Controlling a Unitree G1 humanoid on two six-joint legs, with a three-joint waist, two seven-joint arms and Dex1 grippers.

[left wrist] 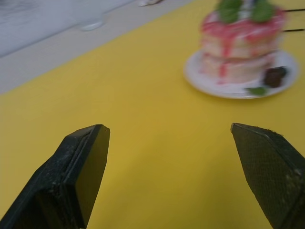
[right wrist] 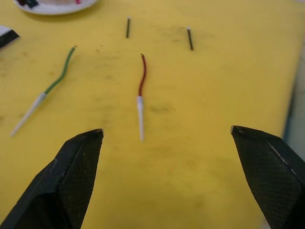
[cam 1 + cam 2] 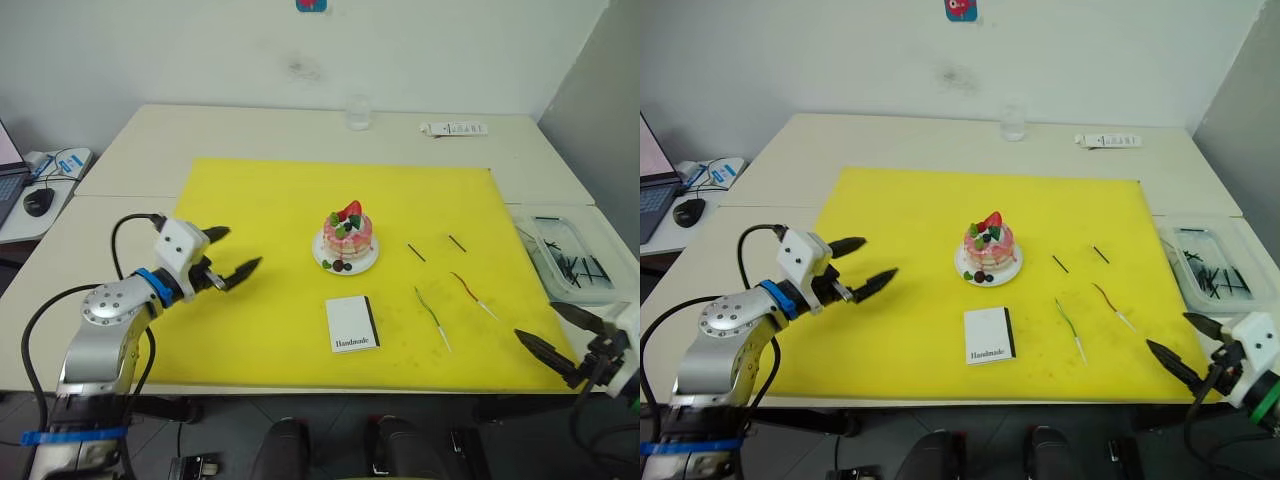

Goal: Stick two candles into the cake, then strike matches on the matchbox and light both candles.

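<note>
Nothing has been picked up yet, so the first step, getting a candle into the cake, looks to be only starting. Nearest, at the right edge of the yellow mat (image 3: 260, 200), the right tool (image 3: 563, 345) hangs low with its fingers spread wide and empty, aimed at the dark red candle (image 2: 141, 86), which lies flat on the mat just ahead of it, white end toward the tool. The green candle (image 2: 50, 86) lies to its left, apart from it. Left again, the white matchbox (image 3: 352, 323) rests near the mat's front edge. On the left side, the left tool (image 3: 228, 256) hovers over bare mat, also spread and holding nothing, pointing toward the cake (image 3: 347, 236) on its white plate at mid-mat. Beyond the candles two short matches (image 3: 416, 252) lie separately. I'd judge the next move to be the right tool lowering over the red candle and closing on so thin a stick lying flat, which asks for a careful, centred pinch
</note>
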